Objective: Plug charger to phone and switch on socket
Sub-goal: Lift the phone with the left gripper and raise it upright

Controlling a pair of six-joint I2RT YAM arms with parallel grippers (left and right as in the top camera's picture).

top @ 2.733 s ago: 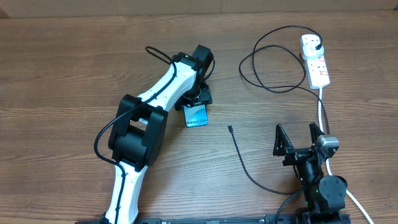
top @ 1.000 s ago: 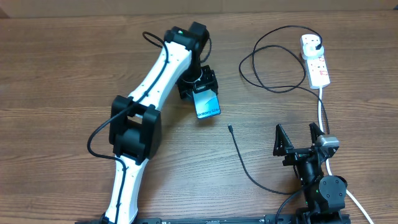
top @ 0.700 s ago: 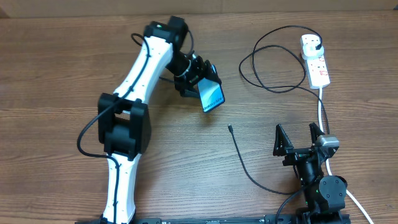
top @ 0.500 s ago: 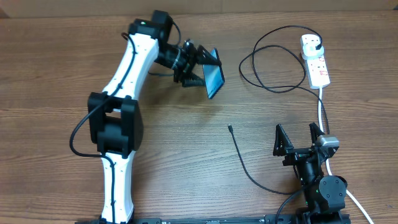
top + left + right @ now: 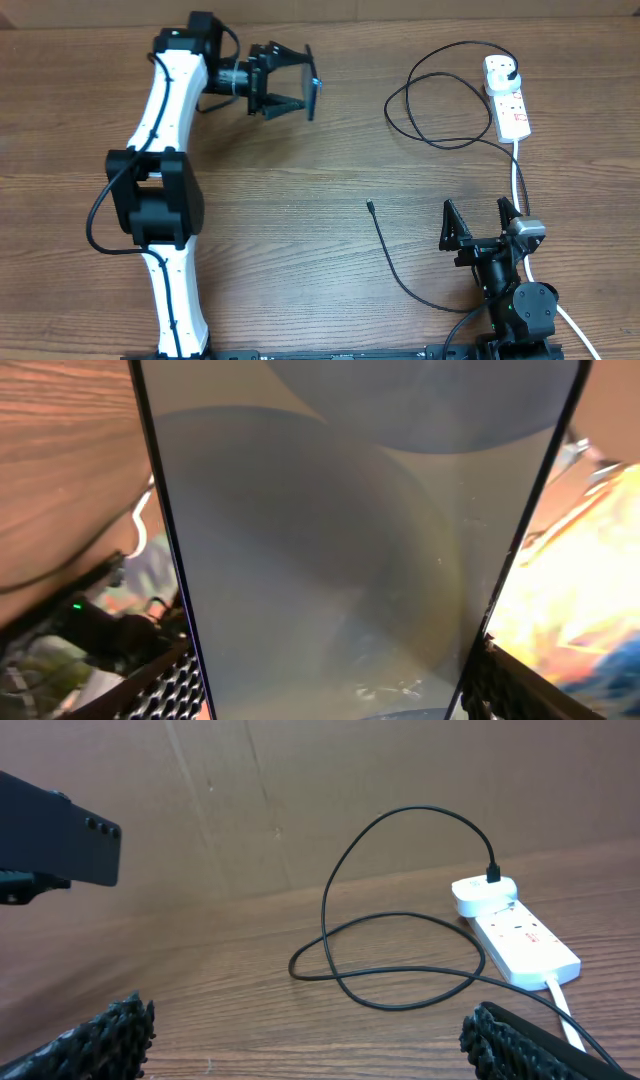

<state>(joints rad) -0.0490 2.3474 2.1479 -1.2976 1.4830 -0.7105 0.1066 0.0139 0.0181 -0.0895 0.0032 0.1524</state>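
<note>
My left gripper is part open, holding the phone, which hangs above the far left of the table, turned edge-on to the overhead camera. In the left wrist view the phone's pale screen fills the frame between my fingers. The charger cable's small tip lies loose mid-table. The cable loops back to its black plug, seated in the white socket at the far right. My right gripper stands open and holds nothing near the front right. The right wrist view shows the cable loop, socket and phone.
The socket's thick white cord runs down the right side past my right arm. The black cable also curves across the table front toward the right arm's base. A brown cardboard wall stands behind the table.
My left arm lifted the phone off the table, swung it back and to the left, and turned it on edge. The right arm and cable stayed still.
</note>
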